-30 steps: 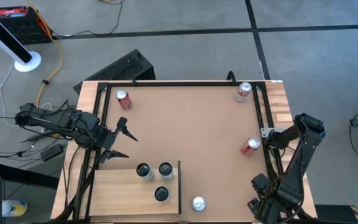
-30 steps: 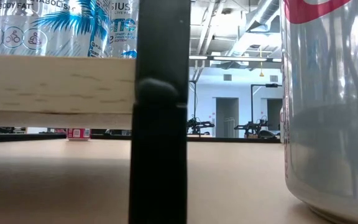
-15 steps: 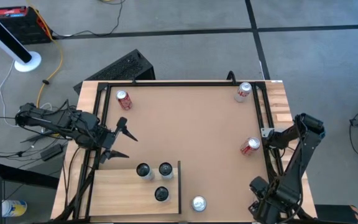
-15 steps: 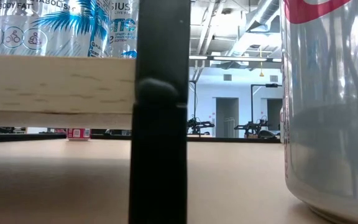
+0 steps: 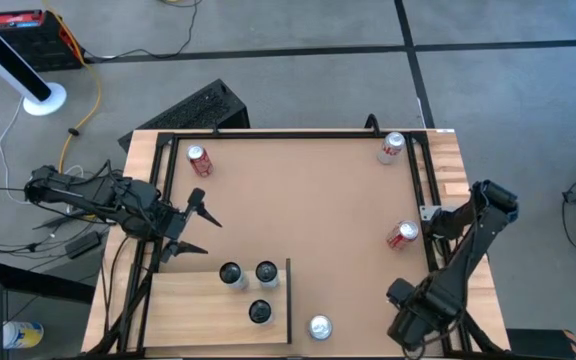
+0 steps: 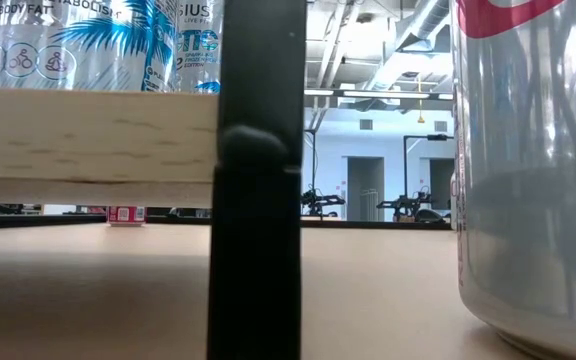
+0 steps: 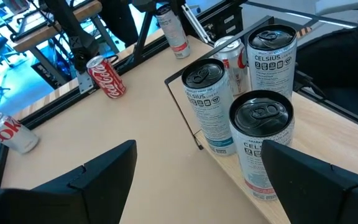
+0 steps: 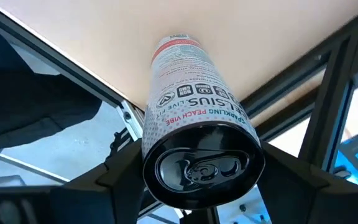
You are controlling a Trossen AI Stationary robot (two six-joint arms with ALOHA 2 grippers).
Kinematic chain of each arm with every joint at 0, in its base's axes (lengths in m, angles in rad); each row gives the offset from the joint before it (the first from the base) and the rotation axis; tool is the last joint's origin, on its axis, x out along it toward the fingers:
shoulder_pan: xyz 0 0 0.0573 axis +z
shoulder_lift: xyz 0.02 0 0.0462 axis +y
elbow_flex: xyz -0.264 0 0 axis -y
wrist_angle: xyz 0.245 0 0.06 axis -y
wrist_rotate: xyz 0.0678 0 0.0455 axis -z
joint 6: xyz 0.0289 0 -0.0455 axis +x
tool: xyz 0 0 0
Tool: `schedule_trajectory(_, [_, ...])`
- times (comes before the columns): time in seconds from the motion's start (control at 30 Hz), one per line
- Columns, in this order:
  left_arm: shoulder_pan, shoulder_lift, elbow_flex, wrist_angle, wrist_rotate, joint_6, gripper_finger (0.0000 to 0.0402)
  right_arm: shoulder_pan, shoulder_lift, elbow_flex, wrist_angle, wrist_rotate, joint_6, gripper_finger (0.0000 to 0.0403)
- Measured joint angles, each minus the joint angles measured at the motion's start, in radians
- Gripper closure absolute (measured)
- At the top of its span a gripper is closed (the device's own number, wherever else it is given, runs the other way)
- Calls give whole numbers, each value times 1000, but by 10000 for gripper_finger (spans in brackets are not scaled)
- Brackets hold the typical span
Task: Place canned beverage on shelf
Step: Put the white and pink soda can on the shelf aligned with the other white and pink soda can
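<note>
Slim white Celsius can with red-and-black lettering (image 8: 194, 124): held between the right gripper (image 8: 197, 180) fingers, which pinch its sides, long axis running away from the wrist camera, black pull-tab lid nearest it, at the table's near right edge. Pale light-wood shelf board with black rail (image 5: 183, 305): carries three upright black-lidded cans (image 5: 249, 285). Left gripper (image 5: 196, 222): fingers spread, empty, just beyond the shelf.

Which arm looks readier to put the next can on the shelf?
Right. The right gripper grips a Celsius can at the table's near right edge; the left gripper hangs open and empty.
</note>
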Motion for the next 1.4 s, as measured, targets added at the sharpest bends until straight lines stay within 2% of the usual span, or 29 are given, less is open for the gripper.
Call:
schedule_trajectory(0.3, [0,0,0,0,0,0,72,-94,0,93,-164,76,-172,126])
schedule_trajectory(0.47, [0,0,0,0,0,0,72,-190,0,143,-237,151,-324,126])
schedule_trajectory(0.77, [0,0,0,-1,0,-6,72,-466,0,164,-238,292,-753,126])
schedule_trajectory(0.97, [0,0,0,-8,0,-7,72,-689,0,164,-221,332,-1008,126])
schedule_trajectory(1.2, [0,0,0,-30,0,-7,72,-901,0,164,-131,358,-1191,126])
schedule_trajectory(1.4, [0,0,0,-31,0,-23,72,-1001,0,164,-69,352,-1286,126])
